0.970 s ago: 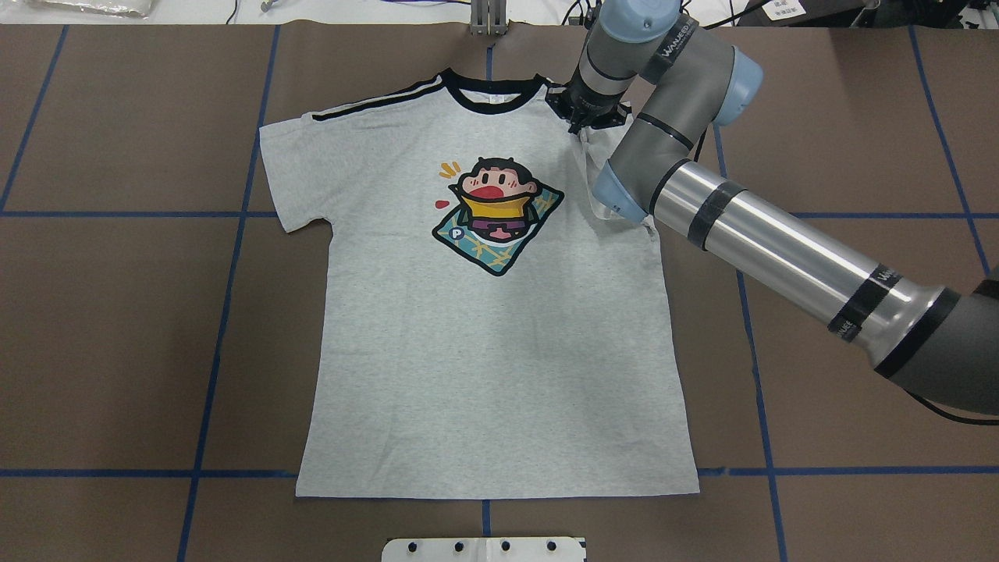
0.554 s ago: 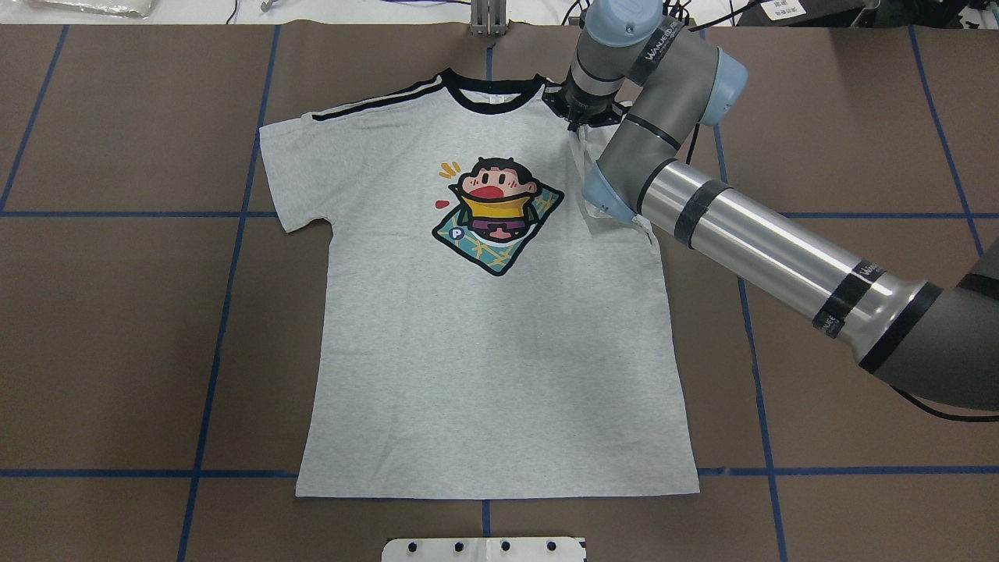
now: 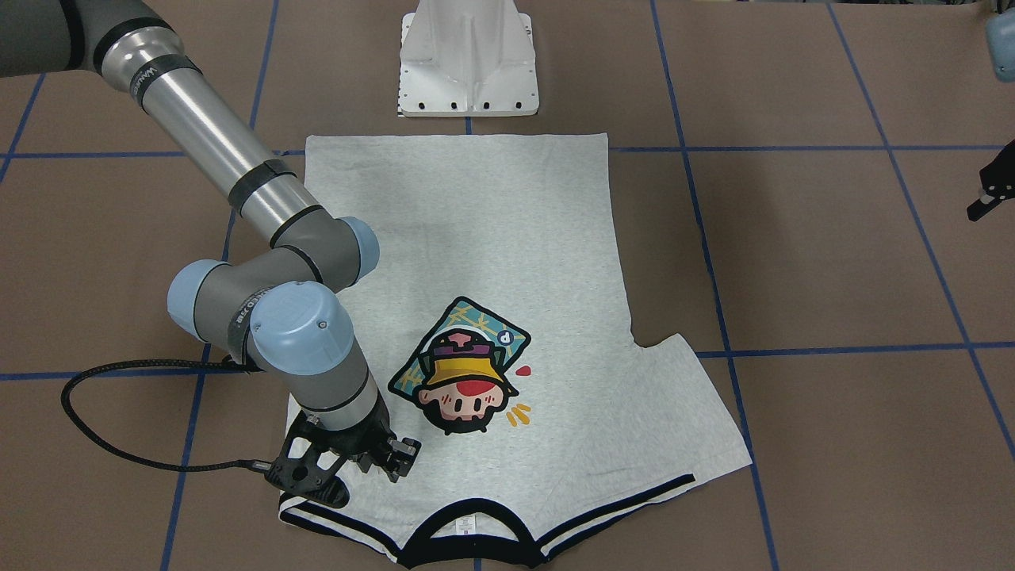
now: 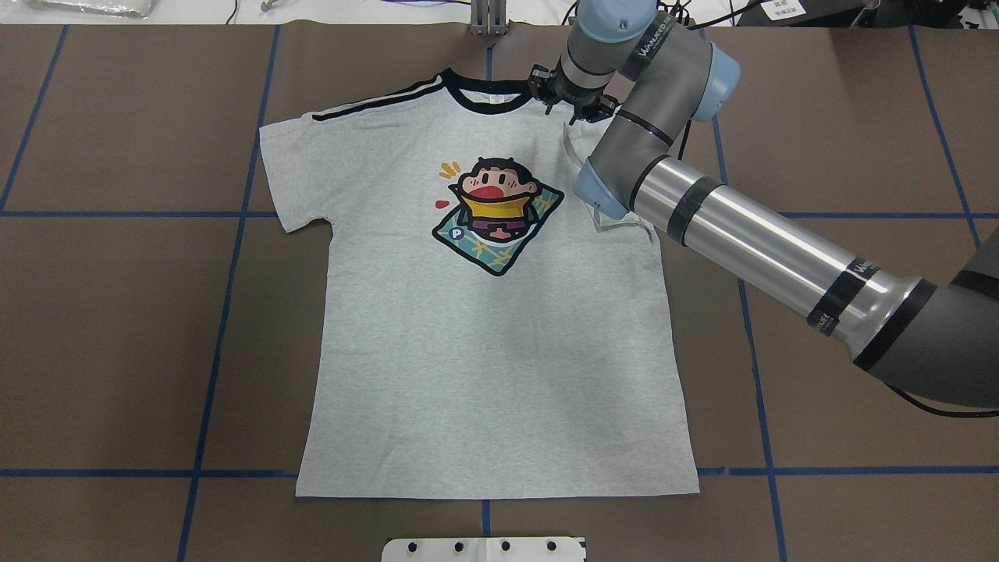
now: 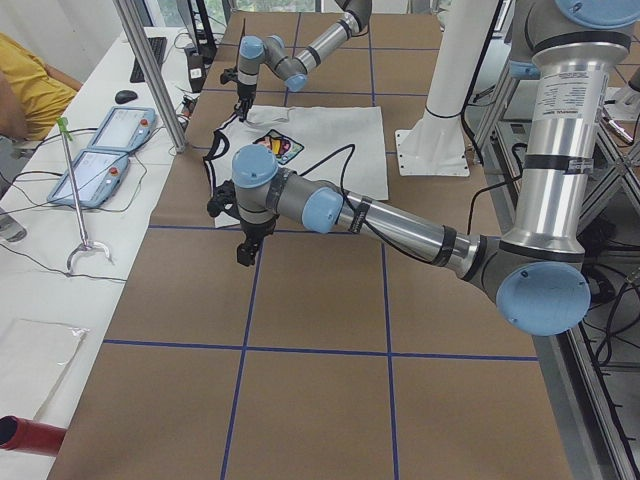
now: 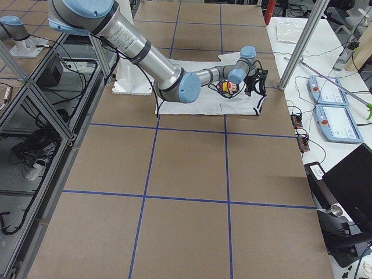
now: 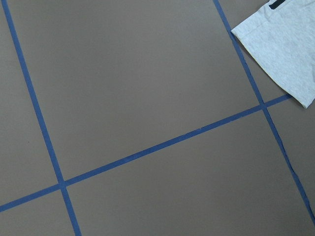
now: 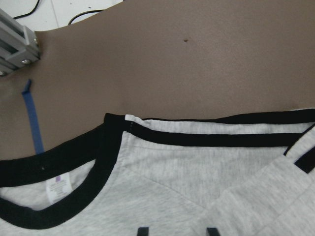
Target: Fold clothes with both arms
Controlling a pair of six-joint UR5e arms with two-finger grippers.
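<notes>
The grey T-shirt (image 4: pixel 484 351) lies flat, print side up, collar (image 4: pixel 492 97) at the far side. Its right sleeve (image 4: pixel 597 211) is folded inward over the body, pale underside up. My right gripper (image 4: pixel 574 101) hangs over the right shoulder beside the collar; its fingertips (image 8: pixel 142 230) stand apart over the fabric, so it looks open and holds nothing. It also shows in the front-facing view (image 3: pixel 361 480). My left gripper (image 5: pixel 245 250) hovers over bare mat off the left sleeve (image 7: pixel 283 46); only a sliver of it shows in the front-facing view (image 3: pixel 987 198), and it holds nothing, but I cannot tell whether it is open or closed.
The white pedestal base (image 3: pixel 468 63) stands at the near edge by the shirt hem. An aluminium post (image 4: pixel 488 19) stands behind the collar. Blue tape lines (image 4: pixel 226 312) grid the brown mat. Control tablets (image 5: pixel 100 150) and an operator sit beyond the far edge.
My right gripper has moved left and toward the far edge, from the shoulder seam to the collar's right end. The folded sleeve edge has shifted slightly inward. The shirt body has not moved.
</notes>
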